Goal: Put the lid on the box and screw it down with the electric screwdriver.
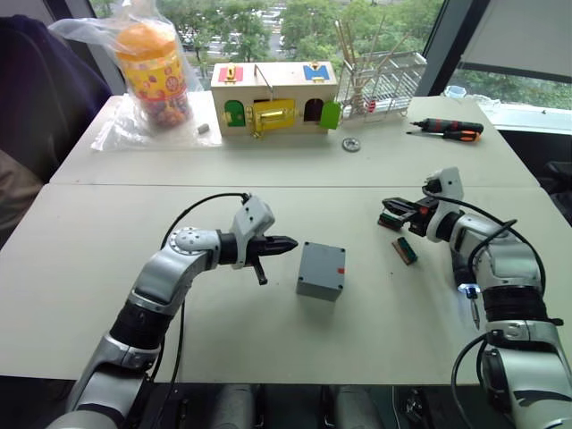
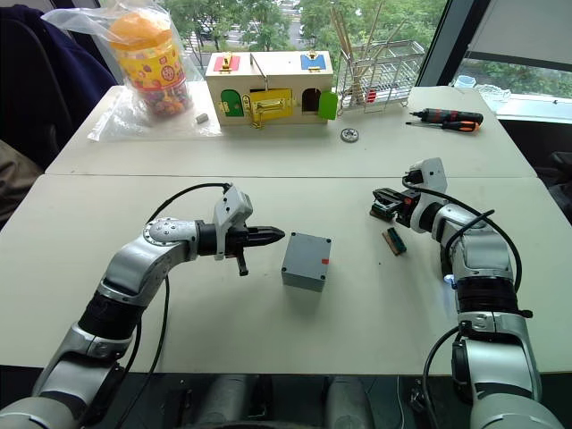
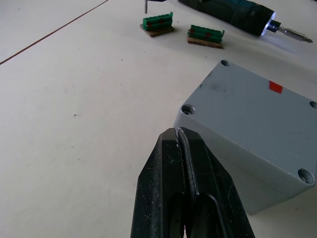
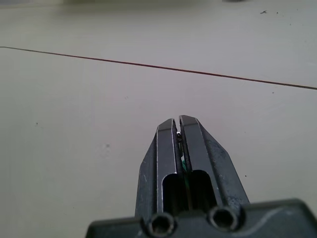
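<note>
The box (image 1: pixel 317 284) sits near the middle of the near surface (image 1: pixel 107 268). The lid (image 3: pixel 257 109) already lies on it, square to the walls, with a small red mark near one edge. The first half of the job therefore looks done.

The screwing looks still to do. In the left wrist view the corner holes of the lid read as dark, open rings, though I cannot tell for certain whether any screw is seated in them. No loose screws are plain to see on the surface.

The electric screwdriver (image 3: pixel 233 12) lies flat on the surface at about 3 o'clock from the box, well apart from it. Its lamp is lit and its bit points away from the box. In the head views it is mostly hidden under the right forearm, and neither claw grips it.

The left claw (image 1: pixel 288 242) hovers at 9 o'clock from the box, just beside it but not touching. Its fingers are pressed together with nothing between them, and the tip aims at the near wall.

The right claw (image 1: pixel 389 207) is at about 2 o'clock from the box, near two small green connector blocks (image 1: pixel 407 250). Its fingers are closed to a thin slit. A fleck of green shows inside the slit, and I cannot tell what it is.

By my judgement the remaining work is to pick up the driver, find the screws and run one into each corner. The free claw would likely need to steady the box during that.
</note>
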You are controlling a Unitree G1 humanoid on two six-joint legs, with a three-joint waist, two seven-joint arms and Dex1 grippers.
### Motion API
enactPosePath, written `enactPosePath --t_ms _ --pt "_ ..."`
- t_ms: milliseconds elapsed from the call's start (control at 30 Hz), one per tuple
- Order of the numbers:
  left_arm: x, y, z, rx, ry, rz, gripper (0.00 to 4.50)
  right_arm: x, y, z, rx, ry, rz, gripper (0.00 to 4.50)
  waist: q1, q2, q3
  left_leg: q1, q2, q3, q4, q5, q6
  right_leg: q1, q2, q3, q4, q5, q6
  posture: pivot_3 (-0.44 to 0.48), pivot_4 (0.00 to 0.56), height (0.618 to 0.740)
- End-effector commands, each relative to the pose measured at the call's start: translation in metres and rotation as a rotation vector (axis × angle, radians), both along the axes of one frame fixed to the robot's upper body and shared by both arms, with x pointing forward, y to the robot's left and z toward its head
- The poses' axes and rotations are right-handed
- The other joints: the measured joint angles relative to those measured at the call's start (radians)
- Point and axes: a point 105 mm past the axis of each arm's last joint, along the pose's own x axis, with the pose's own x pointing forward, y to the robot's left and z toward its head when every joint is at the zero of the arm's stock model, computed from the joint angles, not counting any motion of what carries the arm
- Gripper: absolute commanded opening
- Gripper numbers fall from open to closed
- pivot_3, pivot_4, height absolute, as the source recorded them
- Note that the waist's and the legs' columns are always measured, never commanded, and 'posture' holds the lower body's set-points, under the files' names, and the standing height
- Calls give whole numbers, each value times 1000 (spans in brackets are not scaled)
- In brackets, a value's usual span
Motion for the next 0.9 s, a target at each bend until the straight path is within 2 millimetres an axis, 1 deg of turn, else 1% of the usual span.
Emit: enactPosePath --t_ms 33,67,100,200,267,333,367,433,533,667,800,900 --pt "-2 -3 10 -13 -47 -13 0 -1 -4 23 3 -70 -4 32 0 0 0 0 0 0 0 0 0 0 0 0 0 0 0 0 150 706" --pt "-2 -3 11 -13 -47 -13 0 -1 -4 24 4 -72 -3 32 0 0 0 0 0 0 0 0 0 0 0 0 0 0 0 0 150 706" --pt "-2 -2 12 -12 -48 -12 0 -2 -4 30 8 -90 -1 32 -1 0 0 0 0 0 0 0 0 0 0 0 0 0 0 0 150 706" --pt "-4 3 17 -10 -55 -13 0 -12 0 54 25 -157 41 32 0 0 0 0 0 0 0 0 0 0 0 0 0 0 0 0 150 706" --pt "-7 6 22 -16 -53 -22 0 -24 9 66 25 -186 102 32 1 0 0 0 0 0 0 0 0 0 0 0 0 0 0 0 150 706" --pt "-14 11 28 -16 -45 -49 0 -46 27 74 10 -196 215 32 2 0 0 0 0 -1 0 0 0 0 0 0 0 0 0 0 150 706" --pt "-19 13 31 -10 -36 -67 0 -58 37 73 -6 -187 280 32 1 0 0 0 0 -1 0 0 0 0 0 0 0 0 0 0 150 706" --pt "-27 16 33 2 -21 -99 0 -76 51 66 -18 -159 357 32 0 0 0 0 1 -1 0 0 0 0 0 0 0 0 0 0 150 706" --pt "-37 20 32 22 12 -135 0 -89 64 53 -10 -123 403 32 1 0 0 0 0 -1 0 0 0 0 0 0 -1 0 0 0 150 706" --pt "-42 22 29 34 41 -151 0 -93 74 41 17 -100 404 32 2 0 0 0 0 -1 0 0 0 0 0 0 -1 0 0 0 150 706" --pt "-40 23 28 34 45 -142 0 -93 81 31 33 -85 409 32 2 0 0 0 0 -1 0 0 0 0 0 0 -1 0 0 0 150 706" --pt "-38 23 27 34 45 -135 0 -92 84 28 40 -80 412 32 2 0 0 0 0 -1 0 0 0 0 0 0 -1 0 0 0 150 706"
